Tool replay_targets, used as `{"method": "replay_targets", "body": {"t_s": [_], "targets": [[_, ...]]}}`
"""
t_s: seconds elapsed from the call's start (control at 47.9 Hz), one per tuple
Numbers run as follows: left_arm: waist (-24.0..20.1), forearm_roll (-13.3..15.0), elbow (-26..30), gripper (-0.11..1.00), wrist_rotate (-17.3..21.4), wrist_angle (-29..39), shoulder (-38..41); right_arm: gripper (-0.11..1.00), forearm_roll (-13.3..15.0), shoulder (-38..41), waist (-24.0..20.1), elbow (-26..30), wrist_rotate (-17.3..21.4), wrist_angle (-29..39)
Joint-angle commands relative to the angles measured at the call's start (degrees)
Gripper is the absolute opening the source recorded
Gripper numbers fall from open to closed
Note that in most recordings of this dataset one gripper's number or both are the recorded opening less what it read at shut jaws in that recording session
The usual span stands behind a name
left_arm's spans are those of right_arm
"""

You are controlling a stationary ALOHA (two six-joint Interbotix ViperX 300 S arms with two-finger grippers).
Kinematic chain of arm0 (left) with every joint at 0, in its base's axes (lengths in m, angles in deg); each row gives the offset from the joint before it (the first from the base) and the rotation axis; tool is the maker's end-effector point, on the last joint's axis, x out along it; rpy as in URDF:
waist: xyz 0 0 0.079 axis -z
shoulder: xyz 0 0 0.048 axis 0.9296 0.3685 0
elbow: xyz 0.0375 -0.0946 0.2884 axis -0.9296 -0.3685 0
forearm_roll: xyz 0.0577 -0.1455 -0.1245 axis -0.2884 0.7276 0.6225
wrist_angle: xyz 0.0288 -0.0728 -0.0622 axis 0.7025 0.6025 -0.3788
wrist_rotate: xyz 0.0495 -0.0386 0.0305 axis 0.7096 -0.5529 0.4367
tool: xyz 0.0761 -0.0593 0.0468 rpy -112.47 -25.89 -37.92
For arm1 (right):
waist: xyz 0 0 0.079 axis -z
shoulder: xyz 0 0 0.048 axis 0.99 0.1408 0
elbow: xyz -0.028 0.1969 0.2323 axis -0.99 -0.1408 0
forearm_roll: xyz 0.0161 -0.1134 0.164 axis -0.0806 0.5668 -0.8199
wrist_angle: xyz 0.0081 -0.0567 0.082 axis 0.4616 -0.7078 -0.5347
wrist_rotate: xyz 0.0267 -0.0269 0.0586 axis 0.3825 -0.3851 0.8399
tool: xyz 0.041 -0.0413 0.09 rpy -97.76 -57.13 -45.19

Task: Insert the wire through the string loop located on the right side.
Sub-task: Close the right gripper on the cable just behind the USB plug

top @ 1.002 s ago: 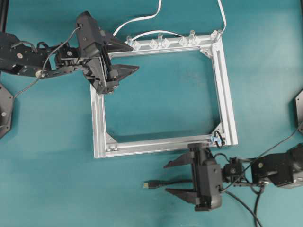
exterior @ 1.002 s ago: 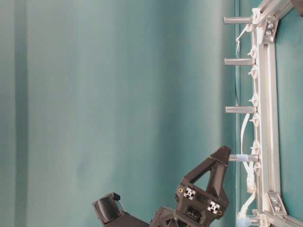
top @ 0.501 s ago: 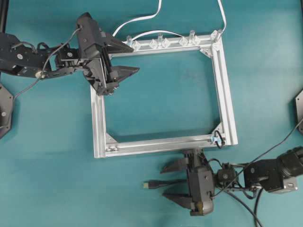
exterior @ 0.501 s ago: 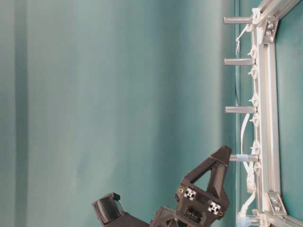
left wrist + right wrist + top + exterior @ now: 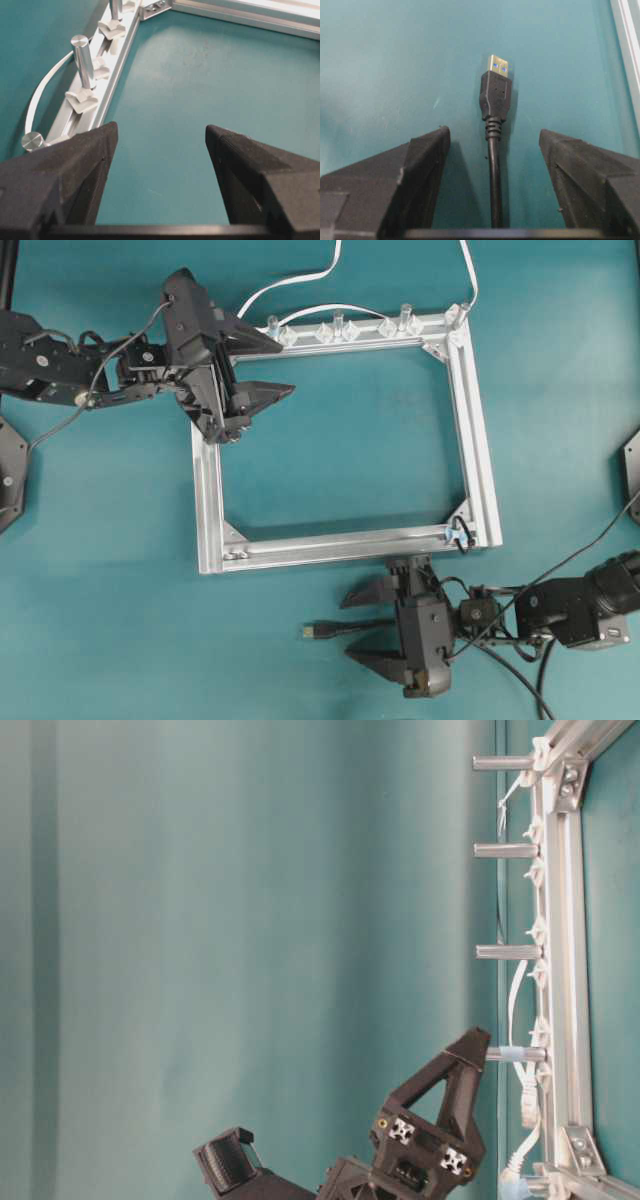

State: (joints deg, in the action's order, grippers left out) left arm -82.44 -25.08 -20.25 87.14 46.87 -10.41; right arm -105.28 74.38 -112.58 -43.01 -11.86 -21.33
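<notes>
Right gripper, jaws spread and empty, straddles the wire lying flat on the table along its approach axis, plug pointing away, the string loop behind, at the frame's corner.

Left arm: reaches in from the left edge, forearm roughly level.
Left gripper: jaws spread wide, nothing between them.
Right arm: enters from the lower right.
Right gripper: jaws wide apart, gripping nothing.
</notes>
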Motion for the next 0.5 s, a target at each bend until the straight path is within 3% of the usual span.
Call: {"method": "replay_targets", "body": {"t_s": [0.0,0.146,0.376,0.48], "targets": [[0.35,-0.18,0.79,0.73,-0.09,-0.18,-1.32,0.81,0.09,-0.53,-0.26,0.70,-0.09,-0.44],[0.62,-0.18,0.88,0.73,-0.09,-0.18,-1.32,0.76,0.18,0.18,-0.26,0.97,-0.26,-0.26],[0.97,-0.18,0.97,0.73,-0.18,-0.18,-1.41,0.16,0.26,0.88,-0.26,1.76,-0.53,0.26],[1.23,-0.18,0.97,0.73,-0.62,-0.18,-1.32,0.11,0.26,0.88,-0.18,1.58,-0.53,1.05]]}}
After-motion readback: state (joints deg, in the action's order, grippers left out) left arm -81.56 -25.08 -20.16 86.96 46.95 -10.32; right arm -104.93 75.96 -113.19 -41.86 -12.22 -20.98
